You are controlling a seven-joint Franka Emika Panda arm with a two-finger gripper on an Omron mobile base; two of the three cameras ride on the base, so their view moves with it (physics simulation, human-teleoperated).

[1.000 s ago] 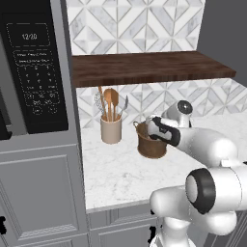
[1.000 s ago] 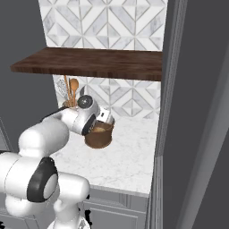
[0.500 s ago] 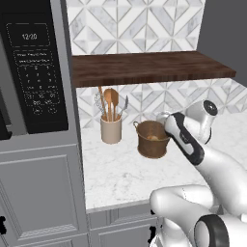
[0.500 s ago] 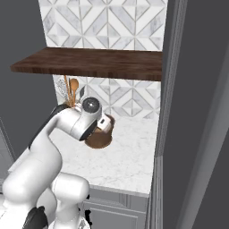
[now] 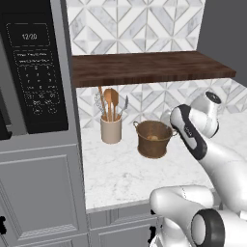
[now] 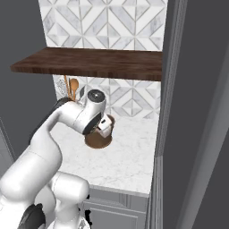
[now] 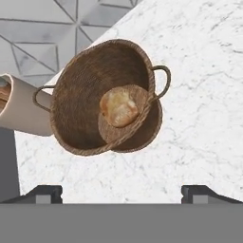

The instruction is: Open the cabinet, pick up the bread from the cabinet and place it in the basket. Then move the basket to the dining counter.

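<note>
The round brown basket stands on the marble worktop, under the long dark wooden cabinet plank. The golden-brown bread lies on the bottom of the basket and is also seen as a small bread in the left base view. My gripper is open and empty, with its fingertips wide apart and the basket ahead of them. It hangs just right of the basket's rim as the gripper and partly covers the basket as the gripper. The dining counter is out of view.
A beige crock with wooden utensils stands left of the basket. A black microwave sits in the tall grey unit at left. A dark grey wall panel bounds the worktop on the right. Patterned tiles back the worktop.
The arm has drawn back from the basket to its right and risen a little. The gripper has stayed open, and the basket and bread have not moved.
</note>
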